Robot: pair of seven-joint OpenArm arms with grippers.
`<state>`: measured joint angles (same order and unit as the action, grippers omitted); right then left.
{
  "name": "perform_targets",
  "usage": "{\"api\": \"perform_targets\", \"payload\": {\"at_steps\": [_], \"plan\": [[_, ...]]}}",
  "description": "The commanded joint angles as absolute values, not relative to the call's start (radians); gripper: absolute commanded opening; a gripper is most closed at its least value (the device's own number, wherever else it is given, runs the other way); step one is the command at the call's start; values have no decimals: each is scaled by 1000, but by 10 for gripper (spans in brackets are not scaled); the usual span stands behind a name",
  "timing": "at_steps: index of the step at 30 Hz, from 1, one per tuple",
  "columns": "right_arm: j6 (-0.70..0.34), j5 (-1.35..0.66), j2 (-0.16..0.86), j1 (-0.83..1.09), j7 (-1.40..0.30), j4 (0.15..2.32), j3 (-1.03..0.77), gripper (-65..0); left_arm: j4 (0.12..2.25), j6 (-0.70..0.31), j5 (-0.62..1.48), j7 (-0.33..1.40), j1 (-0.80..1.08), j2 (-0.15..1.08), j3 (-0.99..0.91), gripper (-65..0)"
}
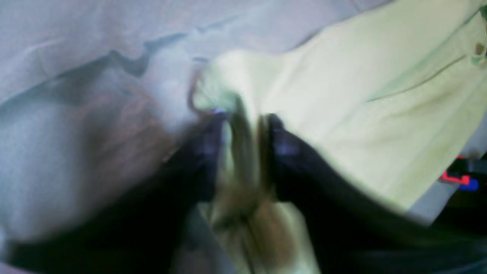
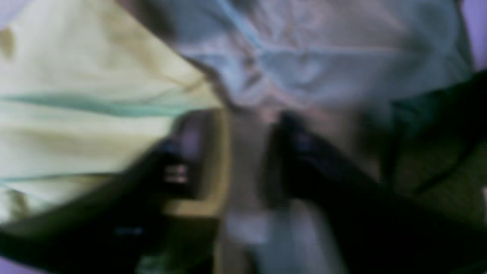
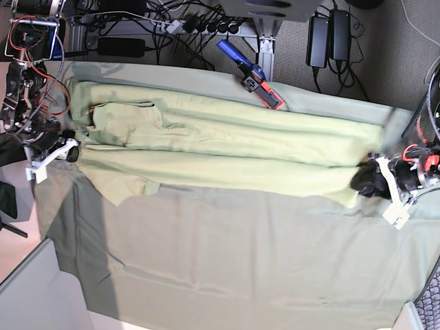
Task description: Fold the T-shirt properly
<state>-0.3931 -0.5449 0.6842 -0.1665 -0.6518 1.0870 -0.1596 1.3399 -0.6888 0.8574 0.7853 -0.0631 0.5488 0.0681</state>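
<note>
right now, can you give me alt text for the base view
A light olive T-shirt lies stretched in a long folded band across a grey-green tablecloth, with the left gripper at one end and the right gripper at the other. Cables and power bricks sit beyond the table.

Robotics lab, power strip point(image 3: 196, 24), adapters point(image 3: 328, 38), cloth-covered table point(image 3: 240, 261)

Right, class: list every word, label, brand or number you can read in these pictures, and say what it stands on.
None can be read.
T-shirt: plain, no print visible.
Blue and red tool: any marking is too small to read.
Both wrist views: too blurred to show any lettering.
</note>
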Motion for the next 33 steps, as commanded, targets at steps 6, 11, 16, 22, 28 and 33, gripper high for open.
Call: {"api": "perform_targets", "payload": {"at_steps": [6, 11, 16, 22, 28, 33], "plan": [[-445, -565, 712, -185, -708, 1098, -238, -207, 1356, -698, 872, 764, -80, 566, 60, -283], [-446, -650, 712, -206, -710, 1162, -316, -207, 1356, -698, 882, 764, -80, 566, 60, -283], [-449, -655, 712, -285, -739, 1218, -308, -207, 1356, -698, 887, 764, -80, 566, 60, -283], [-450, -606, 671, -380, -725, 1166, -186, -207, 1357, -698, 904, 764, -80, 566, 60, -284], [-453, -495, 580, -413, -654, 1113, -11, -207, 1398, -698, 908, 768, -80, 566, 60, -284], [-453, -438, 547, -412, -638, 1057, 37, -207, 1450, -698, 909, 791, -80, 566, 60, -284]]}}
